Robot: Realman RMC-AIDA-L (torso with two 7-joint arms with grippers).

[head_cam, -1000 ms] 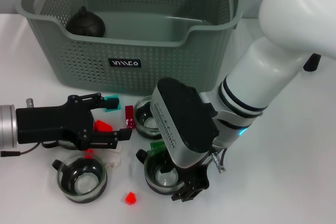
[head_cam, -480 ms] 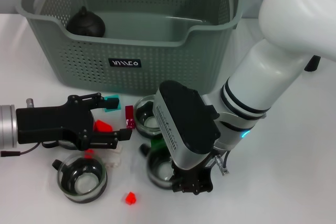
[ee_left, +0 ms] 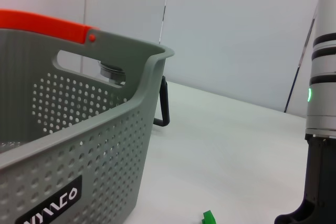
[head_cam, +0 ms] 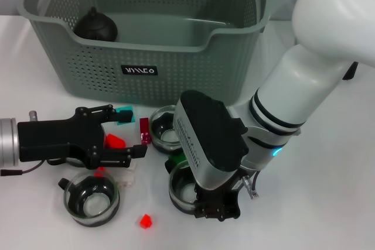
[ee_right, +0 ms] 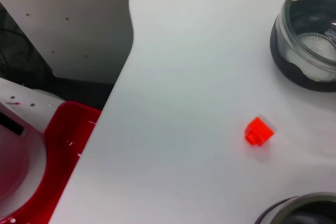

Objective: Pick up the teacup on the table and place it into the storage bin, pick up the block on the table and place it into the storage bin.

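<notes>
Your right gripper [head_cam: 215,208] is down on the rim of a teacup [head_cam: 183,188] near the table's [head_cam: 328,180] front edge, jaws clenched on that rim. The bin [head_cam: 146,33] sits at the back, near wall just behind the cluster; a black round thing [head_cam: 95,25] lies in its left corner. A second cup [head_cam: 163,130] sits just in front of the bin wall, a third [head_cam: 91,200] front-left. Red block [head_cam: 145,221] lies alone between the front cups, open table around it. Your left gripper [head_cam: 126,136] hovers low at left, jaws released, a red piece [head_cam: 114,140] on the table below them. Green block [head_cam: 174,161] is tight behind the held cup. Right of your right arm is open.
</notes>
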